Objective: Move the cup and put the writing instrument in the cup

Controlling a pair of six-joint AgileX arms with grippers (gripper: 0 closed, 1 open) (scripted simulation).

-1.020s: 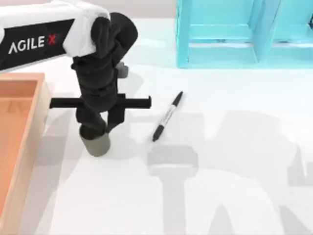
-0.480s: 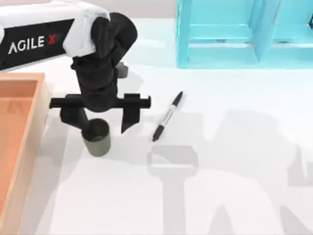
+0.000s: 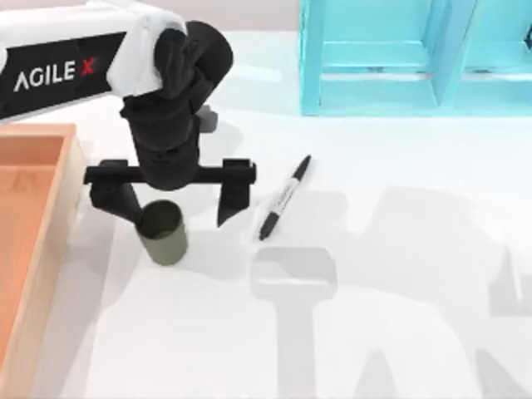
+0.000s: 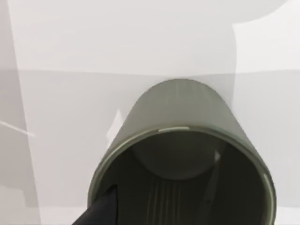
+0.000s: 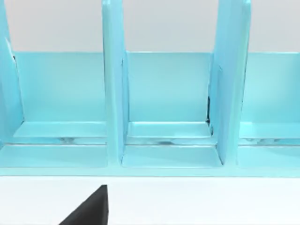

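The cup [image 3: 162,233], dark olive green and without a handle, stands upright on the white table [image 3: 374,332] toward the top view's left side, its dark inside open to the camera above. The left gripper [image 3: 170,199] hangs just behind and above it with its fingers spread wide, one black finger [image 3: 230,202] between the cup and the marker, the other on the cup's far left; neither is seen to press on the cup wall. In the left wrist view the cup [image 4: 183,159] sits close under the camera, rim toward it. The black marker pen [image 3: 284,198] lies flat on the table just right of the gripper, slanted, apart from the cup. At the left edge sits a wooden tray [image 3: 37,249]. Farthest back stands a light blue divided rack [image 3: 374,75], which the right wrist view faces [image 5: 164,117]; whether the right gripper's fingers are spread cannot be told.
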